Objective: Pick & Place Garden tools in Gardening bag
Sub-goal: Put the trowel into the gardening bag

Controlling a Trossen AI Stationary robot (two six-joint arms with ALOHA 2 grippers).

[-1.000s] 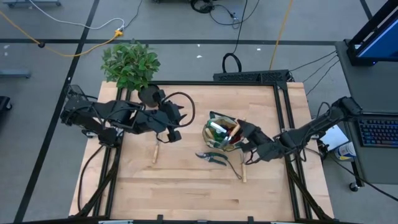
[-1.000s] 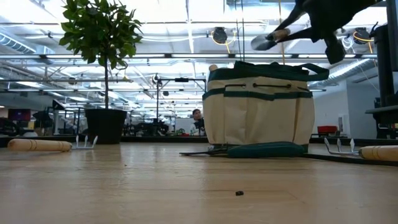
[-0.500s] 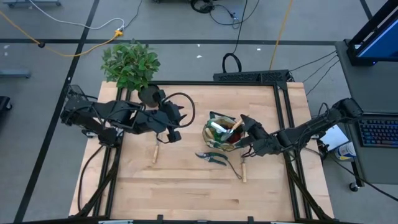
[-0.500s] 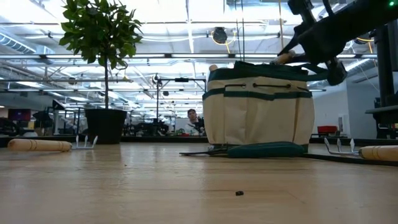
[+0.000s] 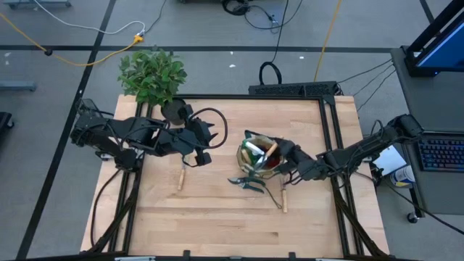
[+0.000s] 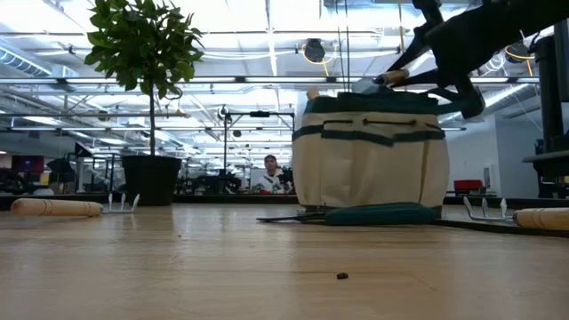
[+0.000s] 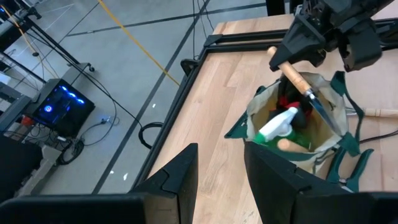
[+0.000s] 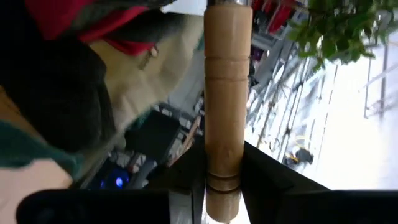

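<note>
Since a second ago, the wooden-handled trowel (image 7: 297, 79) is lowered slightly by the right pincer (image 5: 284, 156) over the gardening bag's mouth, blade tipped down into the opening.

Round tan gardening bag (image 5: 259, 158) sits mid-surface on the wooden surface (image 5: 217, 217). Dark pruning shears (image 5: 246, 182) lie just before it; wooden-handled fork (image 5: 180, 176) to its left; leafy potted plant (image 5: 152, 75) at far-left corner.
</note>
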